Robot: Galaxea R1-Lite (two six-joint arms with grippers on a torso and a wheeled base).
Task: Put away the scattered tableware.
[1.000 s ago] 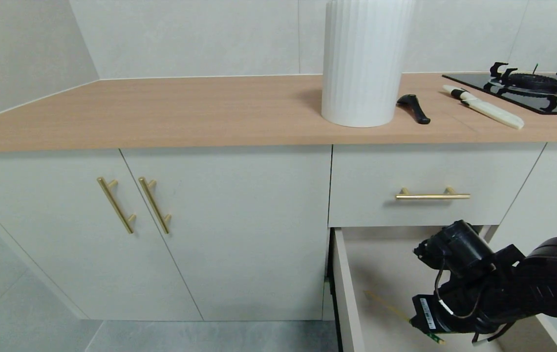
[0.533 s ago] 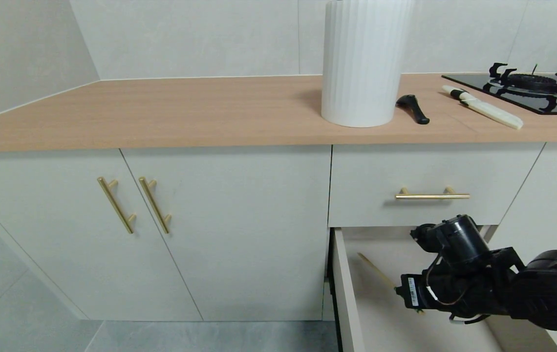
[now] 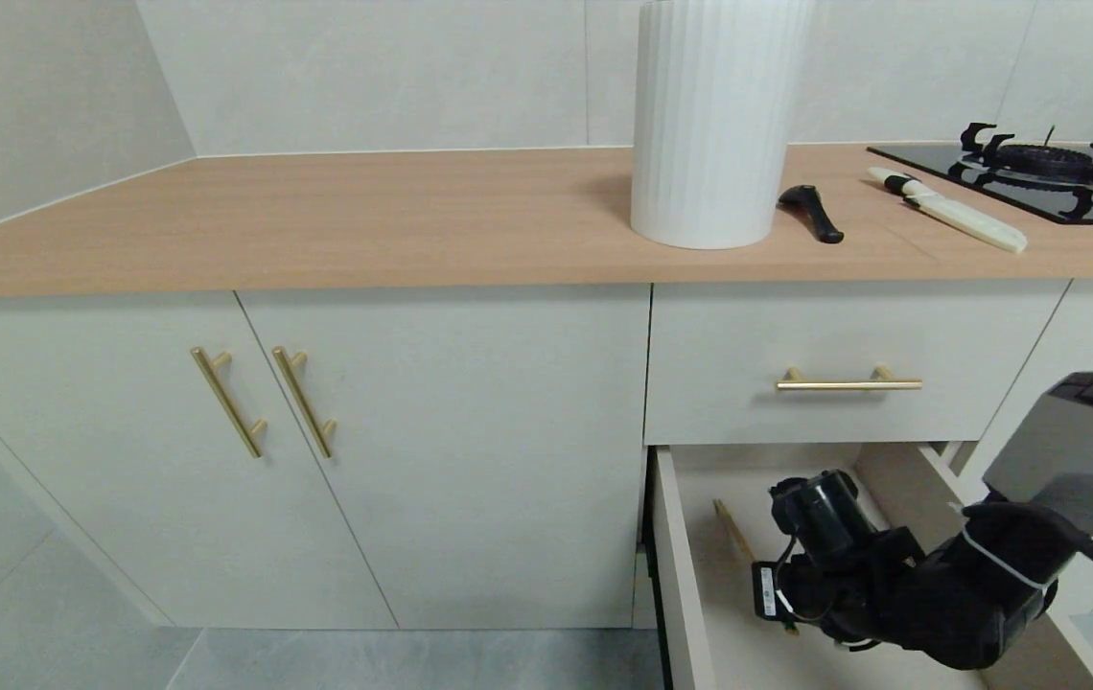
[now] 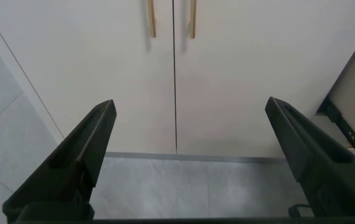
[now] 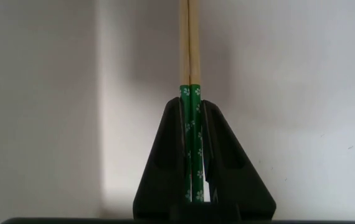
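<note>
A pair of wooden chopsticks (image 5: 190,68) with green patterned ends is clamped between my right gripper's (image 5: 191,121) black fingers. In the head view the right gripper (image 3: 769,592) is low inside the open lower drawer (image 3: 679,575), and the chopsticks (image 3: 732,527) point toward the drawer's back over its pale floor. A white knife (image 3: 949,209) and a black-handled utensil (image 3: 812,213) lie on the wooden counter (image 3: 364,220). My left gripper (image 4: 190,155) hangs open, holding nothing, in front of the white cabinet doors (image 4: 177,74).
A tall white ribbed container (image 3: 709,125) stands on the counter beside the black utensil. A black gas hob (image 3: 1045,172) is at the far right. The upper drawer (image 3: 848,384) with its gold handle is closed directly above the open one.
My right arm has swung left and down into the drawer with the chopsticks, bringing them lower and closer to the drawer floor. Its grey forearm now shows at the right edge.
</note>
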